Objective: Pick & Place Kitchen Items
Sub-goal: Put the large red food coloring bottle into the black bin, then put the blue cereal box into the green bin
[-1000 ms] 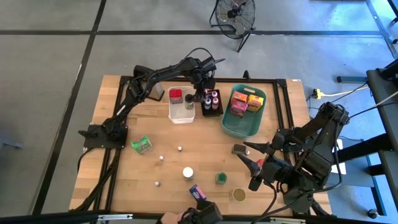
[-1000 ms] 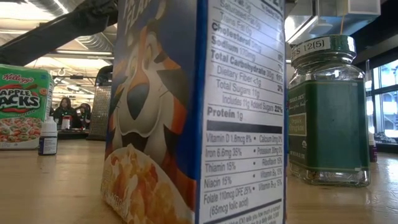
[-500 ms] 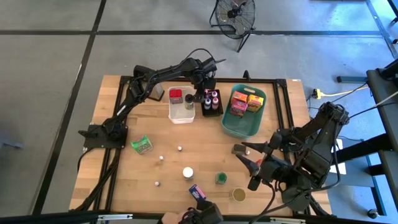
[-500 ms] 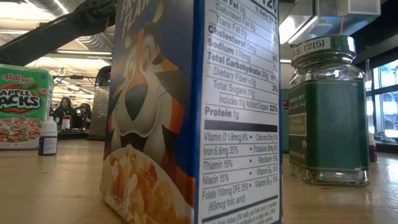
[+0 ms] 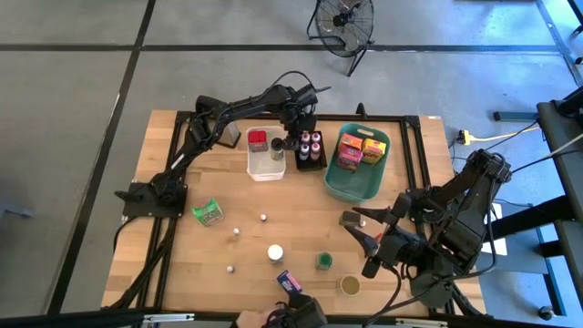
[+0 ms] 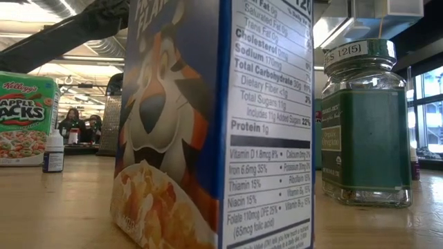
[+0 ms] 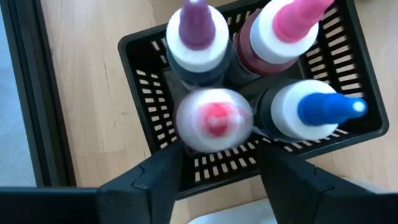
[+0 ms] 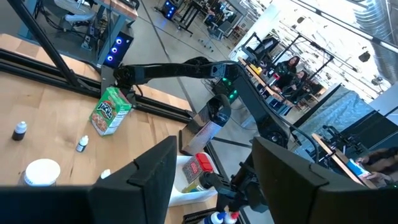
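Note:
My left gripper (image 5: 298, 143) is open and points down over the black tray (image 7: 140, 76) at the table's far side. Its fingers stand on either side of a red-capped bottle (image 7: 214, 118), which stands in the tray beside purple- (image 7: 198, 28), pink- (image 7: 287, 25) and blue-capped (image 7: 314, 109) bottles. My right gripper (image 5: 362, 244) hovers open near the table's right near corner and holds nothing. Loose on the table are a green packet (image 5: 208, 212), small bottles (image 5: 262, 218), a white jar (image 5: 275, 252), a green jar (image 5: 323, 261), a round can (image 5: 350, 285) and a blue box (image 5: 289, 280). My left gripper comes at the red-capped bottle from above, pointing down, one finger (image 7: 165, 171) on each side. The bottle's own cap and shoulder hide its sides at the fingers, so I cannot tell whether they touch it. The bottle stands upright in the tray.
A white bin (image 5: 266, 171) with red items and a teal basket (image 5: 351, 189) with boxes flank the tray. A metal grater (image 5: 232, 135) stands by the far edge. A small dark item (image 5: 349, 219) lies near my right gripper. The blue box (image 6: 214, 124) fills the low view.

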Robot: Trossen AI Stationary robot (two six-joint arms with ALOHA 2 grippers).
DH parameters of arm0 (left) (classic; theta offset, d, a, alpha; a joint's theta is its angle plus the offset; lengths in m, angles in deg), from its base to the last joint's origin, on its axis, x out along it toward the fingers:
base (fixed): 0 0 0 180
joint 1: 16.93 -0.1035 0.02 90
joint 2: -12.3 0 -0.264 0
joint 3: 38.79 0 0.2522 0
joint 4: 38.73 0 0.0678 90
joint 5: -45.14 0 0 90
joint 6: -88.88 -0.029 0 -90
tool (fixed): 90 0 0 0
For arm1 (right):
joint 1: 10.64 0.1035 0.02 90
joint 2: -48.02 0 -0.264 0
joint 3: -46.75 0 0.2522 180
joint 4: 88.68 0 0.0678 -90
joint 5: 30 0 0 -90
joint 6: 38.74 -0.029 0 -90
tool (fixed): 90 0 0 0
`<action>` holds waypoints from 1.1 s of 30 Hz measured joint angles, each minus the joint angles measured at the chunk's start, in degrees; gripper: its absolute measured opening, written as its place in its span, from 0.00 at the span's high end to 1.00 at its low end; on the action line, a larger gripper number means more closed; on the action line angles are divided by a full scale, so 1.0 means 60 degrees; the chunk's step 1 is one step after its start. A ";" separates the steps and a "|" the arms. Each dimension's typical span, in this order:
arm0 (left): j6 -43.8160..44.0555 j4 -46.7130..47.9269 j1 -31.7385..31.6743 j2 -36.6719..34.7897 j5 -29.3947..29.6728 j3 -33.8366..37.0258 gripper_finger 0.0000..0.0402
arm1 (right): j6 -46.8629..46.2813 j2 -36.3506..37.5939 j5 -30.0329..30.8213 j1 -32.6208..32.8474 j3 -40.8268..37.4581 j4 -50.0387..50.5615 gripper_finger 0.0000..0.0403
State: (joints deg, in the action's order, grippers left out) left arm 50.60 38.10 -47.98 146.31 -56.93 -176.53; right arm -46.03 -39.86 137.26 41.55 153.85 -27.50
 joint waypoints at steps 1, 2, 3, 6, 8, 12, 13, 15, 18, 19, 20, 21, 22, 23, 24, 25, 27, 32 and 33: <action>0.0000 -0.0031 0.0007 0.0000 0.0002 0.0000 0.48 | 0.0003 0.0000 -0.0011 0.0000 0.0000 0.0000 0.48; 0.0001 -0.0050 0.0007 0.0000 0.0005 -0.0003 0.47 | 0.0001 0.0000 -0.0015 0.0000 0.0000 0.0000 0.48; 0.0000 -0.0062 0.0009 0.0000 0.0000 -0.0004 0.47 | 0.0000 0.0000 -0.0017 0.0000 0.0000 0.0000 0.48; 0.0000 -0.0129 0.0036 0.0000 0.0018 -0.0004 0.46 | 0.0003 0.0000 -0.0016 0.0000 0.0000 0.0000 0.48; 0.0003 -0.0184 0.0041 -0.0023 0.0070 -0.0004 0.46 | 0.0000 0.0000 -0.0015 0.0000 0.0000 0.0000 0.48; 0.0151 -0.0207 0.0074 -0.0352 0.0091 -0.0132 0.46 | 0.0000 0.0000 -0.0015 0.0000 0.0000 -0.0002 0.48; 0.0298 -0.0194 0.0094 -0.0466 0.0098 -0.0253 0.46 | 0.0000 0.0000 -0.0016 0.0000 0.0000 -0.0004 0.48; 0.0511 0.0008 0.0130 -0.0743 0.0095 -0.0467 0.46 | 0.0000 0.0000 -0.0028 0.0000 0.0000 -0.0003 0.48; 0.0885 0.0336 0.0251 -0.1310 0.0091 -0.0707 0.47 | 0.0003 0.0000 -0.0443 -0.0004 0.0000 0.0000 0.48; 0.1058 0.0460 0.0314 -0.1568 0.0087 -0.0727 0.47 | 0.0003 0.0000 -0.0655 -0.0011 0.0000 0.0004 0.48; 0.1233 0.0549 0.0379 -0.1850 0.0084 -0.0742 0.47 | 0.0003 0.0000 -0.0946 -0.0013 0.0000 0.0027 0.48; 0.1476 0.0735 0.0446 -0.2150 0.0074 -0.0743 0.46 | 0.0009 0.0000 -0.1357 -0.0024 0.0000 0.0039 0.48; 0.1804 0.0996 0.0527 -0.2422 0.0039 -0.0750 0.46 | 0.0018 0.0000 -0.1893 -0.0065 0.0000 0.0042 0.48; 0.2234 0.1219 0.0622 -0.2679 0.0023 -0.0758 0.46 | 0.0020 0.0000 -0.2535 -0.0119 0.0000 0.0044 0.48; 0.2674 0.1475 0.0716 -0.2913 0.0000 -0.0758 0.46 | -0.0009 0.0000 -0.3281 -0.0181 0.0000 0.0040 0.48; 0.3044 0.1832 0.0845 -0.3132 -0.0010 -0.0758 0.46 | -0.0107 -0.0001 -0.4003 -0.0266 0.0000 0.0034 0.48; 0.3537 0.2532 0.1083 -0.3533 -0.0007 -0.0751 0.47 | -0.0443 -0.0049 -0.5264 -0.0477 0.0000 -0.0052 0.48; 0.4387 0.4065 0.1939 -0.4410 0.0039 -0.0750 0.47 | -0.1492 -0.0396 -0.6858 -0.0929 0.0000 -0.0585 0.48; 0.4606 0.4241 0.2137 -0.4538 0.0069 -0.0750 0.47 | -0.1665 -0.0440 -0.7143 -0.1005 0.0000 -0.0776 0.48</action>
State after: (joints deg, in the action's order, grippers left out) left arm 78.23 63.55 -35.16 119.09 -56.52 -181.03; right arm -56.02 -42.50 94.40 35.51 153.85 -32.15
